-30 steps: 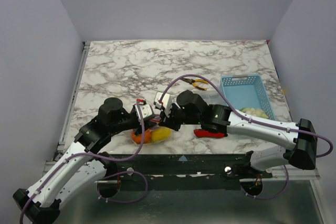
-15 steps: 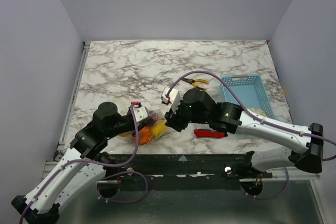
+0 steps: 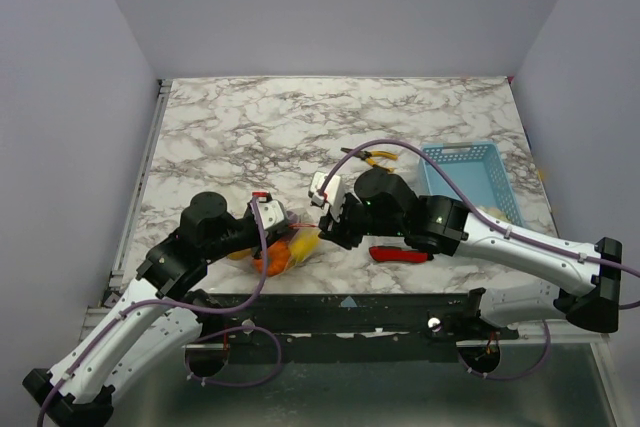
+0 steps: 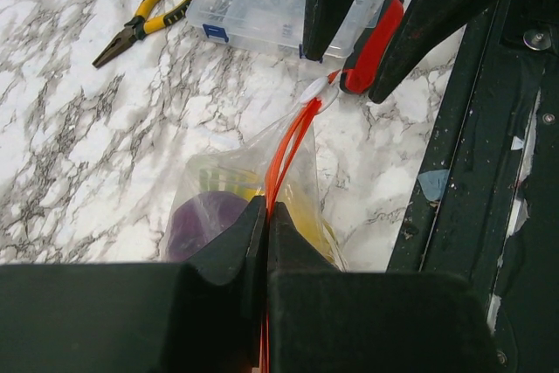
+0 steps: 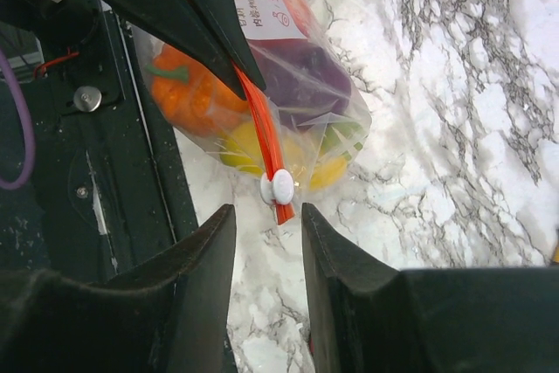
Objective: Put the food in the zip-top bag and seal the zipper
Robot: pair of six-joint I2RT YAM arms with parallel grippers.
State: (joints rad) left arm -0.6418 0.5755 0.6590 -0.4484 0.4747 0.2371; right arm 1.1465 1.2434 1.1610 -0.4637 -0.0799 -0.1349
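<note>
The zip-top bag (image 3: 283, 250) lies near the table's front edge, holding the food: an orange pepper (image 5: 182, 93), a purple bulb (image 4: 203, 220) and yellow pieces (image 5: 243, 148). My left gripper (image 4: 266, 207) is shut on one end of the bag's orange-red zipper (image 4: 286, 150), which rises taut from its jaws. At the strip's other end sits a white slider (image 5: 281, 186). My right gripper (image 5: 266, 214) is open, its fingertips just short of the slider and touching nothing. In the top view the left gripper (image 3: 270, 224) and right gripper (image 3: 326, 219) face each other across the bag.
A red-handled knife (image 3: 400, 254) lies just right of the bag. A clear compartment box (image 4: 262, 2) and yellow-handled pliers (image 3: 378, 157) lie behind it. A light blue basket (image 3: 465, 179) stands at the right. The dark table frame (image 4: 489, 181) runs close along the front.
My left gripper has shut on the zipper strip. My right gripper has let go, opened, and backed a little to the right.
</note>
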